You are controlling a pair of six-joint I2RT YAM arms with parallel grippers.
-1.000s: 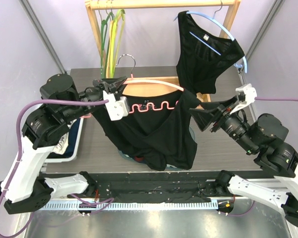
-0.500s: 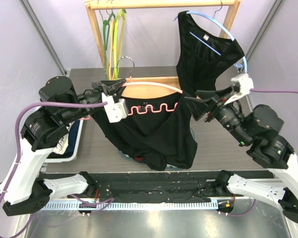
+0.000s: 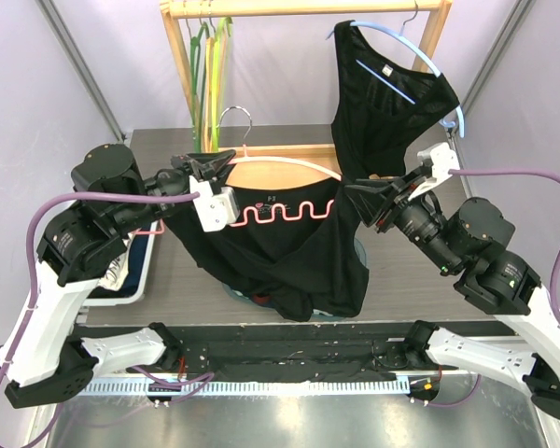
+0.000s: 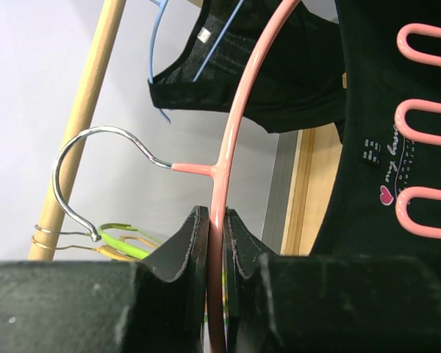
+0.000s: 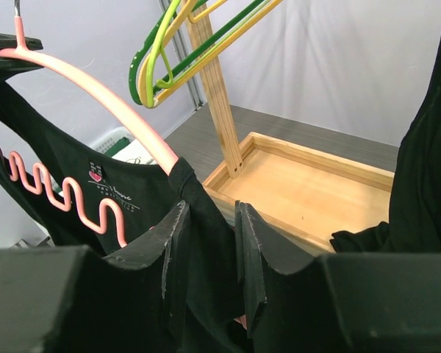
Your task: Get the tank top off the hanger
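Left tool (image 4: 216,224) clamped pink hanger (image 4: 239,110). Right tool (image 5: 208,220) stood narrow around tank top (image 3: 289,261) strap, grip unconfirmed. Removal was outstanding.

Bright, even light; close foreground seemingly soft.

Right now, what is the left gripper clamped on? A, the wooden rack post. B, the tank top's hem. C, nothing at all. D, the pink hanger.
D: in the left wrist view the left gripper has its two fingers pressed against either side of the pink hanger, with no gap left between them.
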